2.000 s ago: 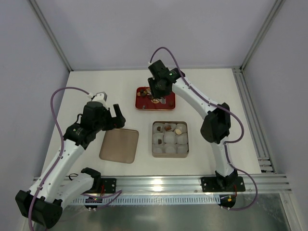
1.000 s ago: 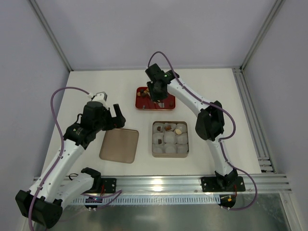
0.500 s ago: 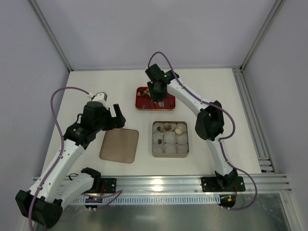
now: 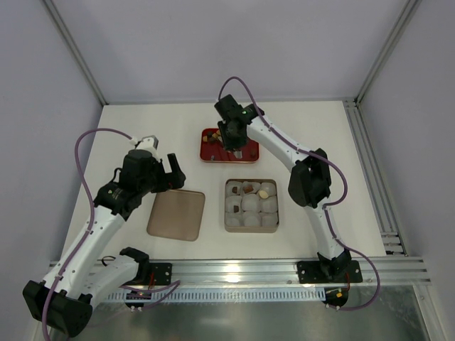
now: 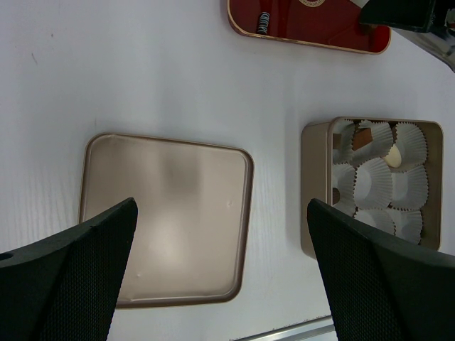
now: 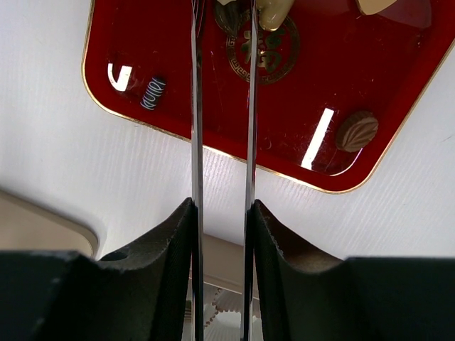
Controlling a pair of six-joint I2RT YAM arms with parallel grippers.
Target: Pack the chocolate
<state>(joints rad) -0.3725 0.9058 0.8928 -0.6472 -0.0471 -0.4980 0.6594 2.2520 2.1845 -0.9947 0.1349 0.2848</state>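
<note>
The chocolate lies partly on a red tray: a dark striped piece, a brown ribbed round and a cream piece. Others sit in white paper cups in the tan box, among them a tan one and a cream one. My right gripper reaches down into the tray on thin metal blades a narrow gap apart. A dark piece sits between their tips at the frame's top edge; contact is unclear. My left gripper hangs wide open and holds nothing.
A tan lid lies flat to the left of the box, under the left gripper. The right arm's forearm stretches over the table right of the tray. A metal rail runs along the near edge.
Two seconds ago the right gripper was higher; it came down toward the tray. Over the last second its blades drew slightly closer. The left arm stayed still.
</note>
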